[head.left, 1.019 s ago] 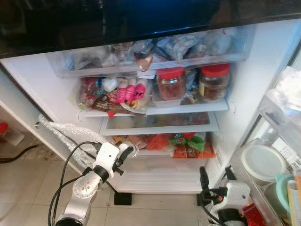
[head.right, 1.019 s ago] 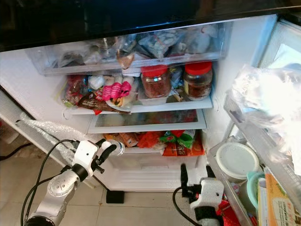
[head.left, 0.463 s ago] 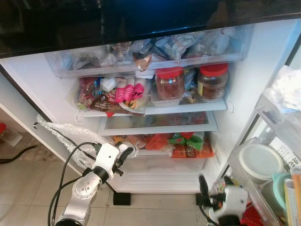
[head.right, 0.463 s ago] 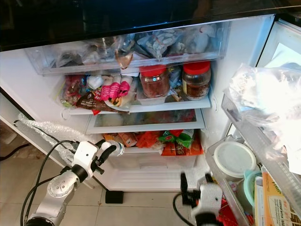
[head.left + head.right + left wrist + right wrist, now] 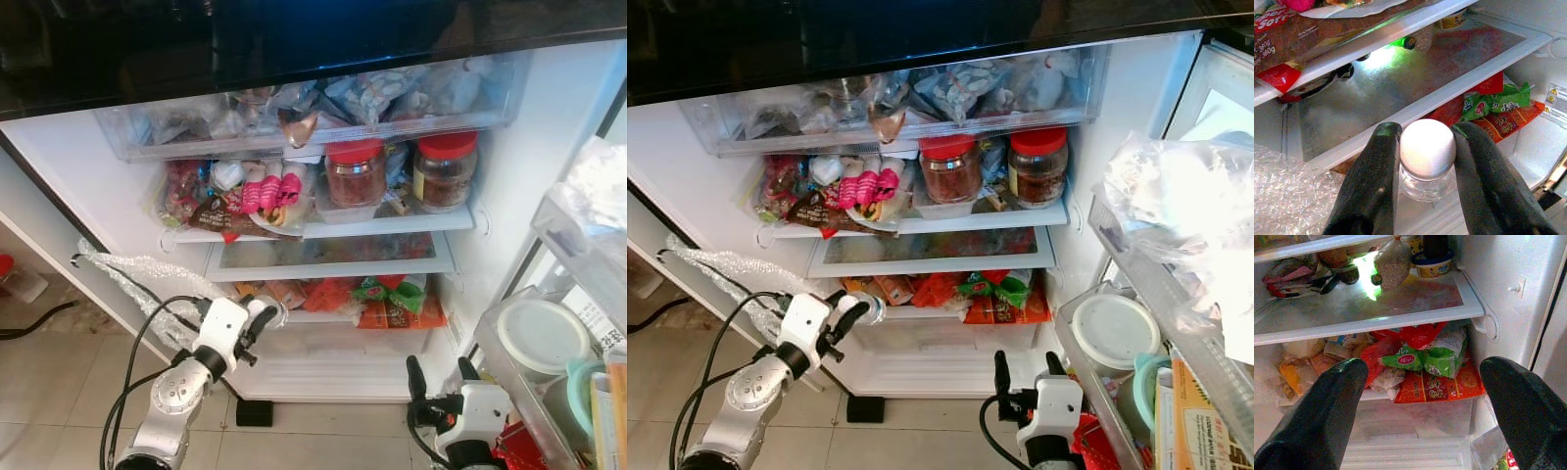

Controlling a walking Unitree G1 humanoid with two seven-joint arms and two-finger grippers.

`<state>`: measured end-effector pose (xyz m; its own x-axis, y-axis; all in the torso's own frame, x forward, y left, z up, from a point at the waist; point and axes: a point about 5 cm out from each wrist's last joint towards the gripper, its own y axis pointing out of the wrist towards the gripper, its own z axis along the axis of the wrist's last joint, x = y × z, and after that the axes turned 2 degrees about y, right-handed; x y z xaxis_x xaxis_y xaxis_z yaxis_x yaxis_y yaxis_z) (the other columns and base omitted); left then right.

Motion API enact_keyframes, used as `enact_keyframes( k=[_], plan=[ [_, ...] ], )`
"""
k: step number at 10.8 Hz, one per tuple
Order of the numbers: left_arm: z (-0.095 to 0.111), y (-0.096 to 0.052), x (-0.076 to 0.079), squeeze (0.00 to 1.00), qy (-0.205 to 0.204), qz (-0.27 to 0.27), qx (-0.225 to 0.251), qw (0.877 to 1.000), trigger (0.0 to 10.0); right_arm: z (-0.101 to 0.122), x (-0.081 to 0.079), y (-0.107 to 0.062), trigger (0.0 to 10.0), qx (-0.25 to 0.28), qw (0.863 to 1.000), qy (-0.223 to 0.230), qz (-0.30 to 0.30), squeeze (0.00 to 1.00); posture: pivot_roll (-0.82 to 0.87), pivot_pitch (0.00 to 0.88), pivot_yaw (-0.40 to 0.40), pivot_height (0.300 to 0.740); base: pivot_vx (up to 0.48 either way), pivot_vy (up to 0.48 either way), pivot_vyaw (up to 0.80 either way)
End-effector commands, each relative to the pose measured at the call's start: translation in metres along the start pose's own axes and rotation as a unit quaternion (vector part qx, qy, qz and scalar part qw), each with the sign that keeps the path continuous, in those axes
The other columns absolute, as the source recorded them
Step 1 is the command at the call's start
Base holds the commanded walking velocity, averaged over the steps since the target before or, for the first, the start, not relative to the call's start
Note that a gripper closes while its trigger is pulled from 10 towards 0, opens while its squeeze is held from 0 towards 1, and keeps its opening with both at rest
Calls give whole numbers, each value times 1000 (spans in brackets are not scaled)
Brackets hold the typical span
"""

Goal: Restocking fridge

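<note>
Here, left gripper (image 5: pixel 1422 161) clamping bottle (image 5: pixel 1427 154), fridge (image 5: pixel 549 147) open

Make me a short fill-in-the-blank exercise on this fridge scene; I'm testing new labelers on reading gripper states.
1. The left gripper is shut on a clear bottle with a ____ cap.
2. The right gripper has its fingers ____ and holds nothing.
3. The two jars on the upper shelf have ____ lids.
4. The shelf just below the jars is nearly ____.

Missing words: white; open; red; empty
</note>
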<state>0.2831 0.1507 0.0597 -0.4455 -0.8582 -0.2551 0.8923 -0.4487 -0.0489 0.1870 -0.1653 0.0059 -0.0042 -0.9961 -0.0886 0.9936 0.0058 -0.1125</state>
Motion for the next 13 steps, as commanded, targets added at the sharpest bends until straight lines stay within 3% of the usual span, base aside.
enact_keyframes(
  k=[1, 8, 13],
  plan=[
    [-1, -3, -4, 0, 6, 8, -6, 1000, 10000, -1, -5, -1, 10000, -5, 1000, 2, 6, 0, -173, 65, 135, 740, 0, 0, 0],
    [-2, -3, -6, 0, 10, 13, -6, 1000, 10000, -1, -2, -2, 10000, -8, 1000, 0, 4, 0, -179, 63, 136, 740, 0, 0, 0],
    [-2, -1, -8, 0, 16, 20, -7, 1000, 10000, -3, 2, 1, 10000, -15, 1000, -10, 4, 0, -178, 64, 137, 740, 0, -390, 0]
  ],
)
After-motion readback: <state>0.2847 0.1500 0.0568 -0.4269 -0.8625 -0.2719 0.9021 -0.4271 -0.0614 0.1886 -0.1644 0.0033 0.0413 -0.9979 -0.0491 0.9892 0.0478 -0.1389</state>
